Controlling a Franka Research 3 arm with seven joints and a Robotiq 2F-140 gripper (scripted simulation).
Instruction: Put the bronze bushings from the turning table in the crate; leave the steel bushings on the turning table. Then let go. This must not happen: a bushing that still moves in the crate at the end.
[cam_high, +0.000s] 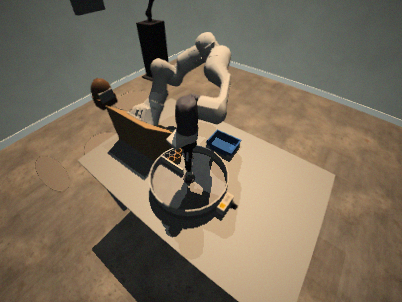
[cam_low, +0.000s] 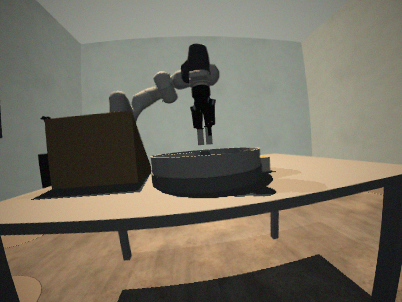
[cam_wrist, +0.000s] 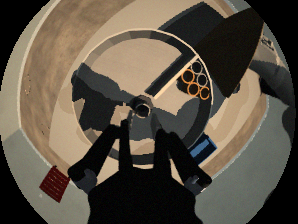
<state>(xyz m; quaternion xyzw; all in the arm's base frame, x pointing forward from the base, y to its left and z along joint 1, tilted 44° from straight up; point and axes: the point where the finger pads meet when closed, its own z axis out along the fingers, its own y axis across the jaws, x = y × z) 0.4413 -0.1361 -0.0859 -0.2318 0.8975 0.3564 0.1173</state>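
Observation:
The turning table (cam_high: 189, 208) (cam_low: 205, 167) (cam_wrist: 125, 60) is a round tray with a raised rim. Three orange-brown bronze bushings (cam_wrist: 188, 83) and two grey steel bushings (cam_wrist: 206, 79) stand close together inside it, between the rim and a pale straight bar (cam_wrist: 175, 80). In the top view the group is small behind the gripper; in the exterior view the rim hides it. The blue crate (cam_high: 225, 144) (cam_wrist: 204, 149) stands outside the rim; no bushing shows in it. My gripper (cam_low: 205, 137) (cam_wrist: 142, 117) is partly open, with nothing between its fingers, above the turning table's middle, away from the bushings.
A dark round hub (cam_high: 189, 177) (cam_wrist: 142, 109) is at the turning table's centre. A tall brown panel (cam_high: 136, 131) (cam_low: 95, 150) (cam_wrist: 227, 55) stands beside the rim near the bushings. A small box with an orange button (cam_high: 225, 205) (cam_low: 265, 164) is at the rim's other side.

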